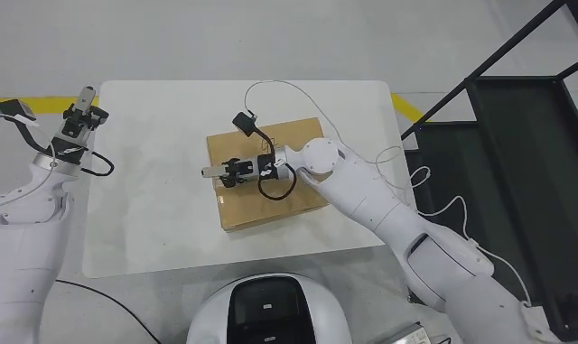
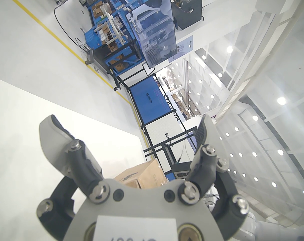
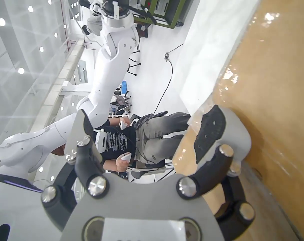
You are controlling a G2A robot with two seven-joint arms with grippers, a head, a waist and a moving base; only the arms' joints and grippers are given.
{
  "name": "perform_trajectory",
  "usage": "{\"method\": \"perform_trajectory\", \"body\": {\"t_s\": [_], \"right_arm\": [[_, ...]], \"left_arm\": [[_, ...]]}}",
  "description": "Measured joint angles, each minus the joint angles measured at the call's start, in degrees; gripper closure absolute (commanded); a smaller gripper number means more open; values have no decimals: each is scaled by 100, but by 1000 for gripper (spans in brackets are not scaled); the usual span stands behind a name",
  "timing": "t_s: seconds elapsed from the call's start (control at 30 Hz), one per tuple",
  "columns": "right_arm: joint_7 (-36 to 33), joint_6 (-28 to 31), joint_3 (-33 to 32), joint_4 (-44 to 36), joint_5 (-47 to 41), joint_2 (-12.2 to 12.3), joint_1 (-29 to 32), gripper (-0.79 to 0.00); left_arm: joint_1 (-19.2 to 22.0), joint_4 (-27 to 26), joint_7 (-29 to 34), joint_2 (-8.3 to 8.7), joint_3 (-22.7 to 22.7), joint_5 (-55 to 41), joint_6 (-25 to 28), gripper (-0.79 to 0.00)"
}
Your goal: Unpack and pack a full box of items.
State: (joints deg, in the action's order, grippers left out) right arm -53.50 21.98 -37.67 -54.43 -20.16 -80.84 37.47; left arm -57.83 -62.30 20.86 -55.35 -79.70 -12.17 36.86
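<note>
A closed brown cardboard box (image 1: 271, 195) sits in the middle of the white table (image 1: 153, 199), with shiny tape along its top. My right gripper (image 1: 213, 172) lies over the box's left edge, open. In the right wrist view one black pad (image 3: 209, 134) rests against the taped box surface (image 3: 267, 83), while the other finger hangs off the box over open space; the right gripper (image 3: 144, 129) holds nothing. My left gripper (image 1: 84, 103) is at the table's far left corner, away from the box. It stands open and empty (image 2: 129, 129), with the box (image 2: 141, 174) seen beyond it.
A thin white cable (image 1: 302, 96) loops over the table behind the box. A black metal frame (image 1: 515, 136) stands off the table's right side. Bare tabletop (image 2: 41, 126) lies left of the box and in front of it.
</note>
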Motion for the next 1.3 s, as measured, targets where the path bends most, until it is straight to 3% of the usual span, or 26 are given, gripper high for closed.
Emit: {"method": "perform_trajectory", "body": {"t_s": [0.4,0.83,1.3], "right_arm": [[-28,-212,-778,-464,329,355,508,-785],[-149,-579,-2428,-1513,647,1003,1700,-785],[166,-704,-3779,-1959,698,1370,2718,-785]], "left_arm": [[0,0,0,0,0,0,0,-785],[0,0,0,0,0,0,0,-785],[0,0,0,0,0,0,0,-785]]}}
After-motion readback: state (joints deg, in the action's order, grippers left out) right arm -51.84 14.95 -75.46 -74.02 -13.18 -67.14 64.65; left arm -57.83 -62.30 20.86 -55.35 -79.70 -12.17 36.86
